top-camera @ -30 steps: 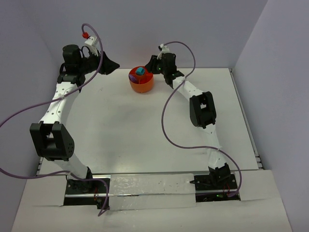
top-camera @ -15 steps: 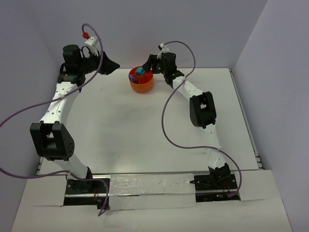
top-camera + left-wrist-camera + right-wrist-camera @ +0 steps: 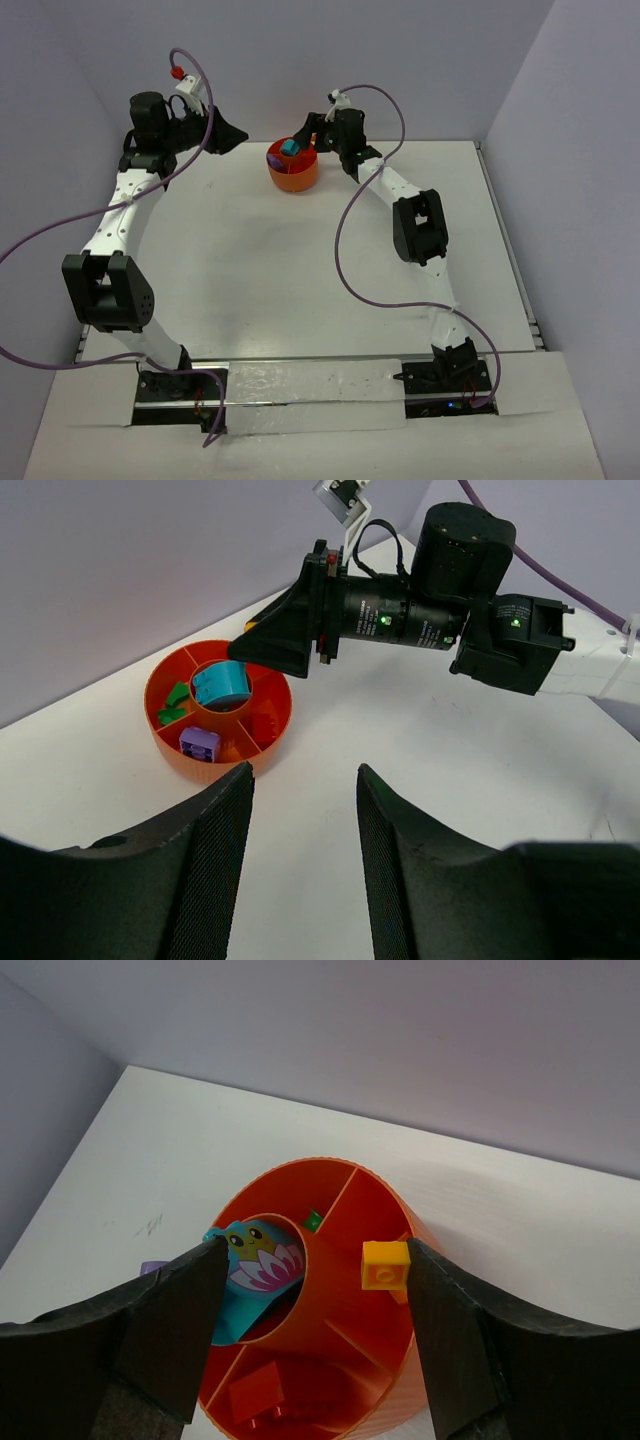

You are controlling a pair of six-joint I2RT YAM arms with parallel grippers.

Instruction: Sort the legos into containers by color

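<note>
The orange tub (image 3: 295,180) stands at the back of the table. My right gripper (image 3: 306,138) hovers over its right rim, open. In the right wrist view the jaws (image 3: 317,1250) stand wide over the tub (image 3: 300,1172). A yellow brick (image 3: 385,1264) lies against the right finger only, above a compartment. A teal piece (image 3: 255,1260) fills the central ring. A green brick (image 3: 313,1220) and a red brick (image 3: 255,1392) lie in other compartments. My left gripper (image 3: 303,772) is open and holds nothing, apart from the tub (image 3: 165,742), which holds a purple brick (image 3: 200,743).
Walls close the back and both sides of the table. The right arm's wrist (image 3: 440,550) reaches in over the tub from the right. Purple cables (image 3: 345,250) loop above both arms. The left gripper (image 3: 232,138) hangs to the left of the tub.
The right gripper has stayed in place over the tub and its jaws have spread apart. The left arm has not moved.
</note>
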